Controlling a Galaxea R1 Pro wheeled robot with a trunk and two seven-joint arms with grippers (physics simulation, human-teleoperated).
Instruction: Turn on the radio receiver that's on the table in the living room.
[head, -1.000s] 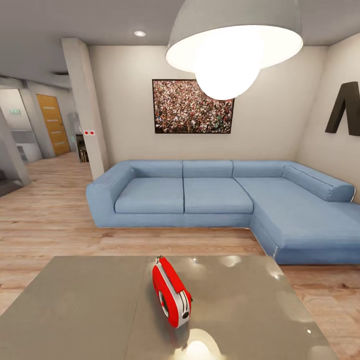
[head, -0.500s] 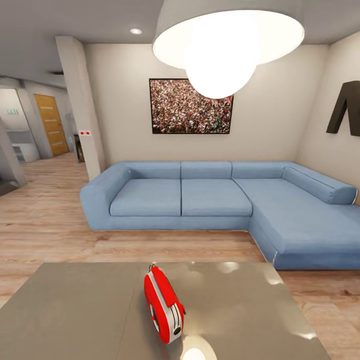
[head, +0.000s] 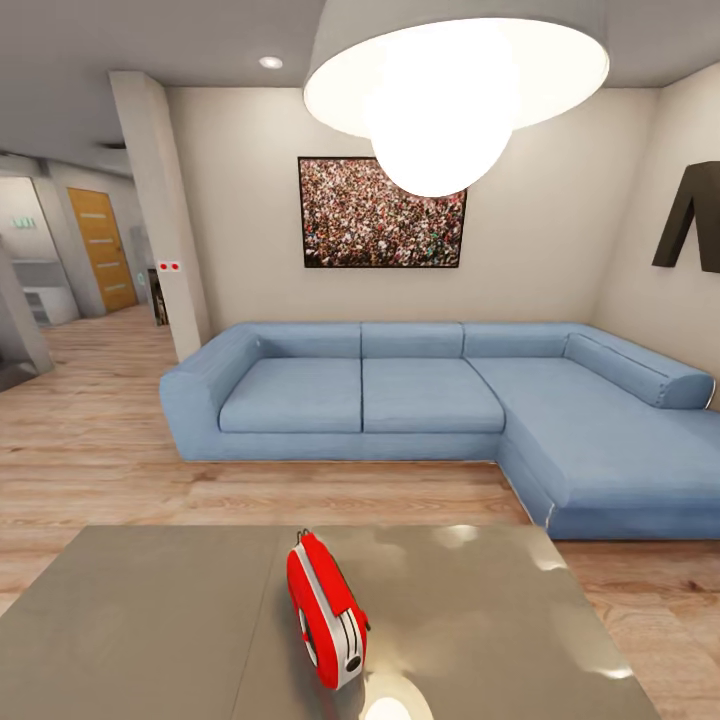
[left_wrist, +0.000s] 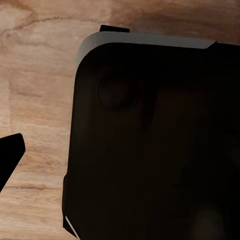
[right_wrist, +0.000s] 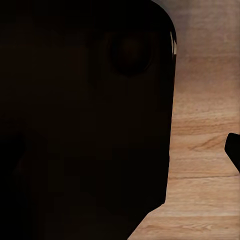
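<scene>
The red radio (head: 325, 612) stands upright on the grey counter (head: 150, 620), just right of its seam, near the middle; beyond lies wood floor (head: 90, 450) and a blue sofa (head: 440, 400); whether either gripper is spread or pressed together, I cannot tell.

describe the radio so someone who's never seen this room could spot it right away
Facing the blue L-shaped sofa, look down to the low grey table in front of it. The radio stands near the table's middle, just right of the seam in the top. It is the lone object there: small, rounded, bright red with white trim and a thin wire handle on top.
</scene>
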